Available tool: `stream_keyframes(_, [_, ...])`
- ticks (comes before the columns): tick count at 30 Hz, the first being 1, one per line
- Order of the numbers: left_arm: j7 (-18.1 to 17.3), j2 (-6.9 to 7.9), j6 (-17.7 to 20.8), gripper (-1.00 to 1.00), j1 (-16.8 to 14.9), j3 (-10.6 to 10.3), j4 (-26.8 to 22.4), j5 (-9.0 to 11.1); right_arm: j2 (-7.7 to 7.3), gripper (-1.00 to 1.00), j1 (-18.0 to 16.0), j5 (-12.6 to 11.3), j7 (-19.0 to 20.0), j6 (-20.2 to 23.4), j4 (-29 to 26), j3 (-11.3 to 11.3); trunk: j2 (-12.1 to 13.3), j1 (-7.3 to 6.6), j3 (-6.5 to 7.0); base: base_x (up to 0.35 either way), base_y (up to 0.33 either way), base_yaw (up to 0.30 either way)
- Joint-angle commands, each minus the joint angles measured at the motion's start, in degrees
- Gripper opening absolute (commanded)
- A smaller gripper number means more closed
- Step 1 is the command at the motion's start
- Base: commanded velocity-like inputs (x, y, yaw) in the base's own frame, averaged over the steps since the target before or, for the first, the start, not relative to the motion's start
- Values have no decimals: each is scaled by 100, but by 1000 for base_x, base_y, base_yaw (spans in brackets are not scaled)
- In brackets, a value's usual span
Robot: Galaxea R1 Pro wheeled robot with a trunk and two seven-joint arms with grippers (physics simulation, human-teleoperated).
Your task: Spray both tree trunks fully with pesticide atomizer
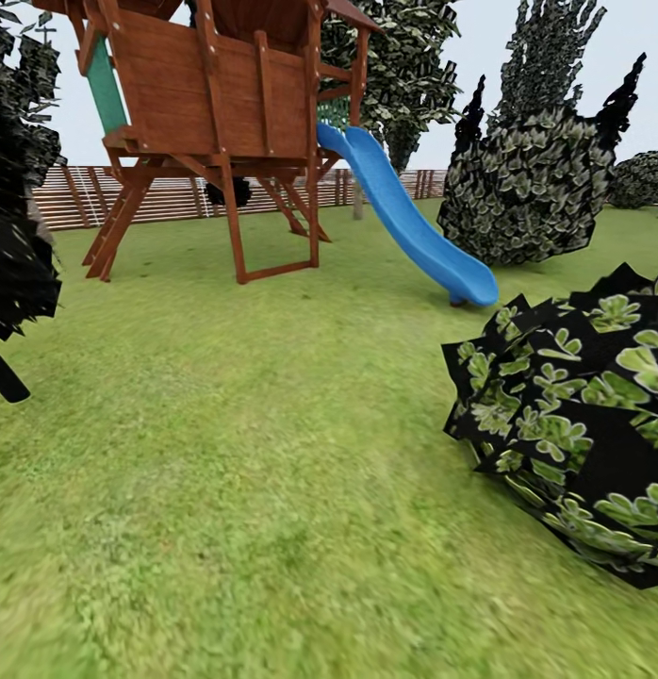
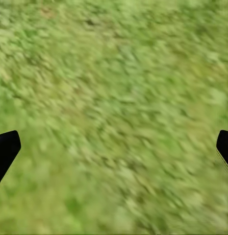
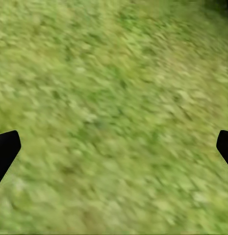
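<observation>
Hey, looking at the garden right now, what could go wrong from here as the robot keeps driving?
1. The bush sits close at the right of the head view; the base might clip it while turning.
2. The playset and its slide stand ahead on the grass, so a straight path may be blocked.
3. Both wrist views look blurred, and the left tool and right tool are open over bare grass, so the atomizer could be missed.

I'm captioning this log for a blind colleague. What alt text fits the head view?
A wooden play tower with a blue slide stands on a green lawn, a slatted brown fence behind it. A dark, leafy bush sits close on the right, a bigger one beyond the slide, and black foliage edges the left.
</observation>
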Motion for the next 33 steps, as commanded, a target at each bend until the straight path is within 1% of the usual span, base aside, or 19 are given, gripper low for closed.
stream_keyframes(1, [0, 0, 0, 100, 0, 0, 0, 0, 0, 100, 0, 0, 0, 0, 0, 0, 0, 0, 0, 339, 0, 0])
stream_keyframes(33, [0, 0, 0, 100, 0, 0, 0, 1, 0, 100, 0, -1, 0, 0, 0, 0, 0, 0, 0, 339, 6, 0])
